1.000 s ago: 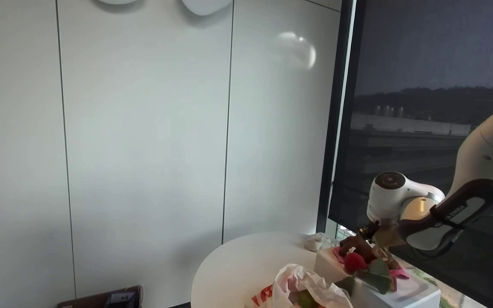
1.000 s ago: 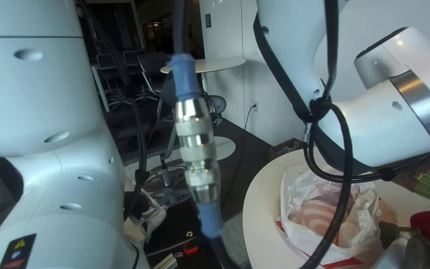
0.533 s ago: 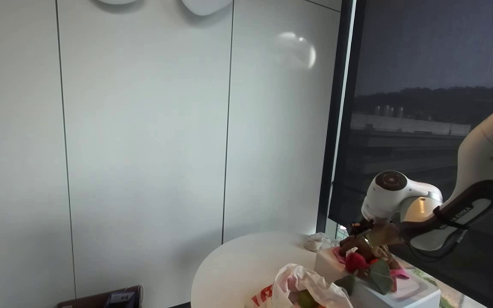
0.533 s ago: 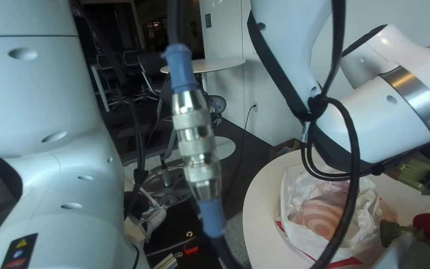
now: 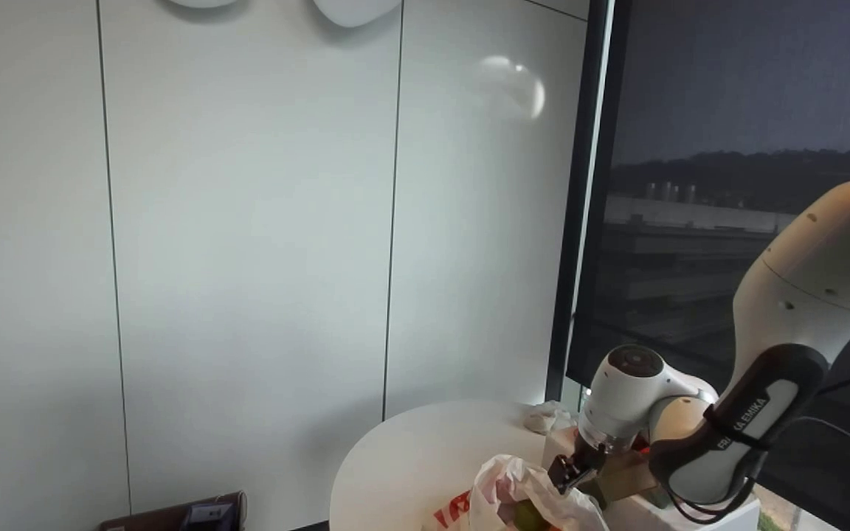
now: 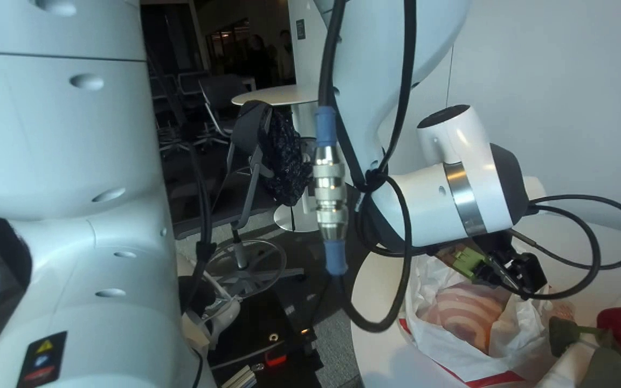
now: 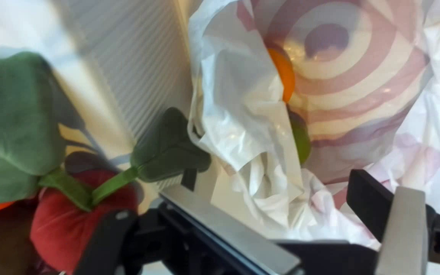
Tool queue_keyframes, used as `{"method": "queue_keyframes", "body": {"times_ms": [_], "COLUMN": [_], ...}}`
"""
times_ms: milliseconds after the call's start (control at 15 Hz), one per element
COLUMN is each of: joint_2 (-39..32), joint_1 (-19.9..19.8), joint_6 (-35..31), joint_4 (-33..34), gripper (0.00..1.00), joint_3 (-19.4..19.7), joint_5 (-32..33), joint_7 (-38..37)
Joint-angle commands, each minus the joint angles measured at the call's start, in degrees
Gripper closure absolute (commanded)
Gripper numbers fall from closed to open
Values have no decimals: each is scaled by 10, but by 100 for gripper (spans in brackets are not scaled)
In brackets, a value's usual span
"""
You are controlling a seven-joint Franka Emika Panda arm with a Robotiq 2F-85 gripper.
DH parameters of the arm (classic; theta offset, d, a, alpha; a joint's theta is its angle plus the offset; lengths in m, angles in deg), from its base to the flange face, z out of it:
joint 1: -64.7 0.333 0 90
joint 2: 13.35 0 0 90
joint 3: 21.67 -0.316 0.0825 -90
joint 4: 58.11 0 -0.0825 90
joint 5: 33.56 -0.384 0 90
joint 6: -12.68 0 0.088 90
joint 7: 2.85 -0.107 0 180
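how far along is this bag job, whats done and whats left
Done, perhaps: the red plush lies outside the bag. Under way: the hand hangs open at the bag's rim, nothing seen in its grip. Left, it seems: a grasp, not yet made; an orange thing and a green thing lie inside the bag.
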Motion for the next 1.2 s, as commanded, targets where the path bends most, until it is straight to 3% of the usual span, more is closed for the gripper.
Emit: {"method": "queue_keyframes", "body": {"times_ms": [0, 267, 733, 800, 1133], "joint_2": [-56, -113, -194, -200, -242], "joint_1": [0, -13, -57, -8, 5], "joint_6": [20, 77, 104, 95, 107], "joint_4": [24, 70, 155, 161, 212], "gripper": [0, 0, 0, 0, 0], "joint_3": [-48, -80, -136, -90, -66], "joint_5": [-80, -149, -285, -358, -500], "joint_7": [74, 122, 183, 229, 301]}}
